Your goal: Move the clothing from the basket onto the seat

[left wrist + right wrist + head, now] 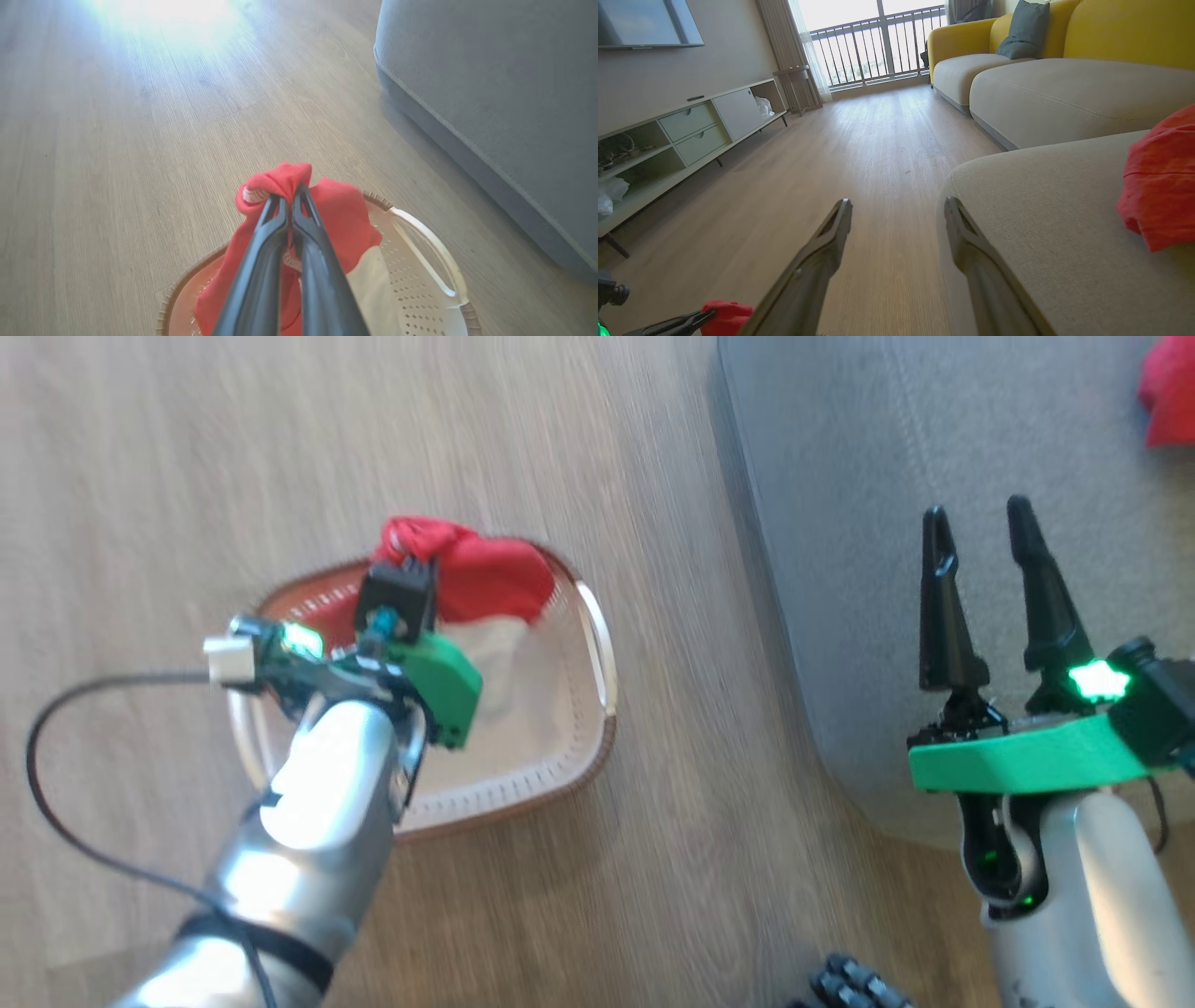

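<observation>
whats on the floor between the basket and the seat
Nothing; the strip of wooden floor between the basket and the seat is bare, seen in the head and left wrist views.

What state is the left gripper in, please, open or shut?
Shut. In the left wrist view, the left gripper is closed tight on a bunched red garment over the basket.

The clothing (485, 574) is red (white-lined), basket (565, 782) cream, seat (887, 448) grey.
</observation>
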Robot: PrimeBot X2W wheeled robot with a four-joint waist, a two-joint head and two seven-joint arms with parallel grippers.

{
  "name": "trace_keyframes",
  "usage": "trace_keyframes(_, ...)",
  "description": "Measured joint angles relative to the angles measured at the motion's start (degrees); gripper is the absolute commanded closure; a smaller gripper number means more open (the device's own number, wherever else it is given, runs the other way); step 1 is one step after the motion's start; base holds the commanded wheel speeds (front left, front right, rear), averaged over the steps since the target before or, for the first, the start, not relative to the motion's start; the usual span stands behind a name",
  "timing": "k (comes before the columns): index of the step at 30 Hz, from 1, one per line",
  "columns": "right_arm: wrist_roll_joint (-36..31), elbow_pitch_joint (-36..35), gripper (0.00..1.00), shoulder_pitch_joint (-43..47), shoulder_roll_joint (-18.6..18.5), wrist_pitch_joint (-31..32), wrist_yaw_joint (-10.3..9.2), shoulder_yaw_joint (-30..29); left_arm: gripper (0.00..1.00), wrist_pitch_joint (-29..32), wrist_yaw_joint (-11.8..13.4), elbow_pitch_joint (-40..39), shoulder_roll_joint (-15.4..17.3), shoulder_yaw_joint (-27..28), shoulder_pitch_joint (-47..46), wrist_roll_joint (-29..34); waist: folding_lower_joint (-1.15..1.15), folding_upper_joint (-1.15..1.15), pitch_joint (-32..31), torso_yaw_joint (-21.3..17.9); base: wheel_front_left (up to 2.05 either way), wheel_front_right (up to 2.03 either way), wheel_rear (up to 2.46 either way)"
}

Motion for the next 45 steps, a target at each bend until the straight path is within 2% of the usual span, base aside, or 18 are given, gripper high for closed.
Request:
trace_keyframes(6,-0.9,1.7,0.0,3.4,0.0,0.0,0.0,0.2,1.0,0.0,-1.4,-11.4,0.1,3.4,8.6,1.6,0.0,0.0,-7.2,2.2,0.0,0.0,0.0)
trace_keyframes(20,-1.3,4.2,0.0,8.6,0.0,0.0,0.0,1.2,1.0,0.0,-3.0,-29.8,-0.6,7.2,17.7,4.6,0.0,0.0,-19.1,5.7,0.0,0.0,0.0)
trace_keyframes(27,-1.3,5.0,0.0,11.0,0.0,0.0,0.0,1.9,1.0,0.0,-3.0,-38.2,-0.8,9.3,21.4,4.4,0.0,0.0,-24.5,6.7,0.0,0.0,0.0)
trace_keyframes(34,-1.2,5.2,0.0,12.1,0.0,0.0,0.0,2.2,1.0,-0.1,-2.4,-47.0,-0.8,9.3,22.1,4.4,0.0,0.0,-26.8,7.3,0.0,0.0,0.0)
trace_keyframes(45,-1.2,5.1,0.0,12.3,0.0,0.0,0.0,1.7,1.0,-0.1,-3.0,-53.2,-0.8,7.0,22.1,4.0,0.0,-0.01,-27.5,8.4,0.0,0.0,0.0)
